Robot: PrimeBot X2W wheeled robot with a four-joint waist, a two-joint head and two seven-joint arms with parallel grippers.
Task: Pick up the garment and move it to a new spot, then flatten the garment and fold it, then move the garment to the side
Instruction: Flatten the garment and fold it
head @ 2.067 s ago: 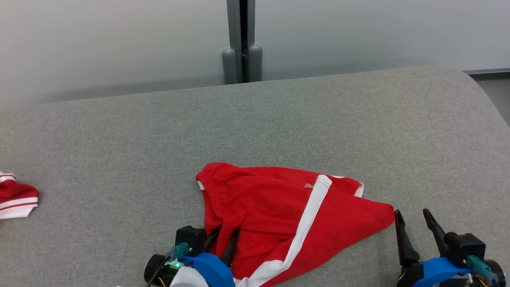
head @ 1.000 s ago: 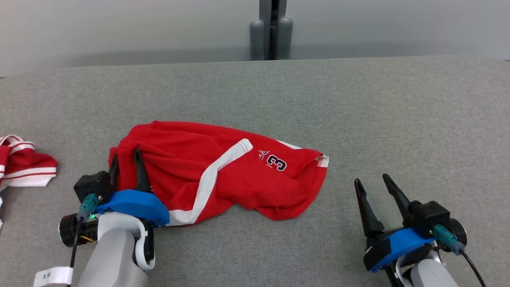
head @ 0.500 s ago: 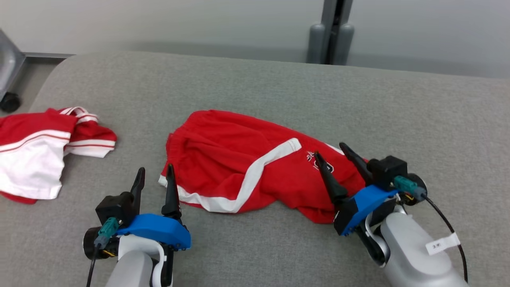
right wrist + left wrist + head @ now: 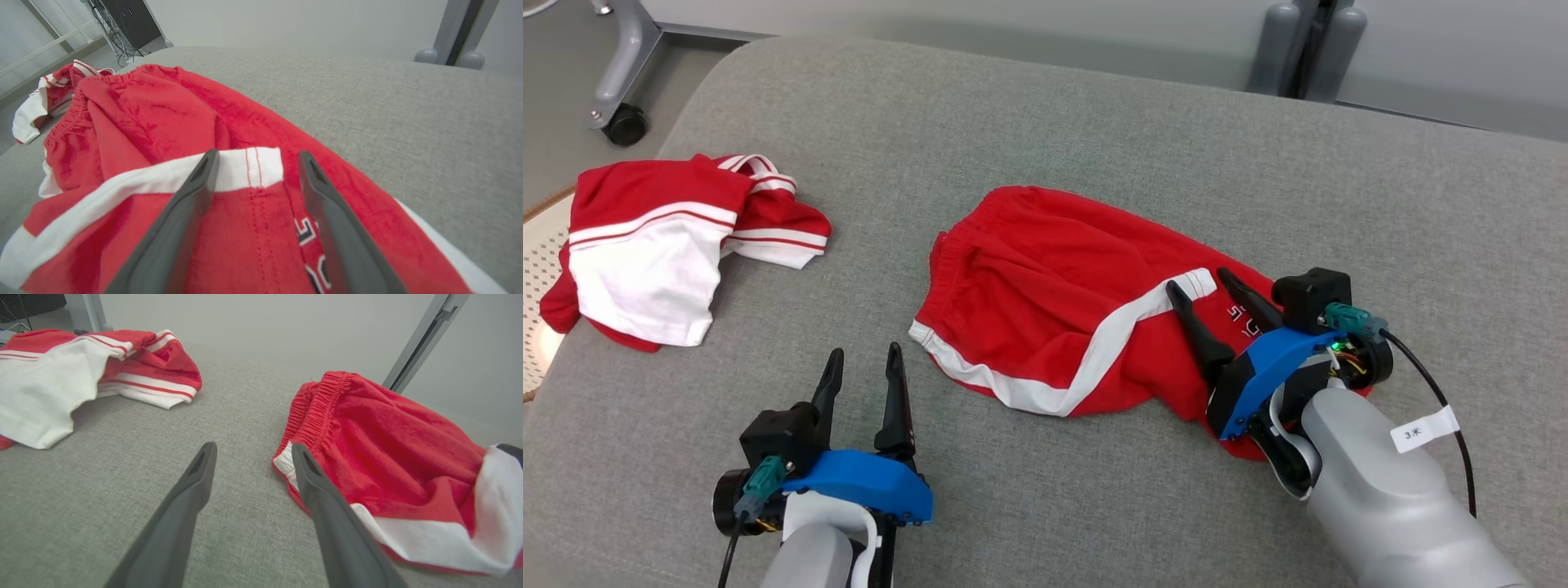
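Your red shorts (image 4: pixel 1045 286) lie rumpled in the middle of the grey bench (image 4: pixel 1094 122), waistband toward your left. Your left pincer (image 4: pixel 865 351) sits released over bare fabric just beside the waistband corner. Your right pincer (image 4: pixel 1198 279) is spread wide over the leg at the white stripe's end, gripping nothing.

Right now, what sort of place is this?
Probably a lab or test room rather than a home: a grey upholstered work surface, a metal frame leg on a caster, and a dark equipment cabinet with loose cables.
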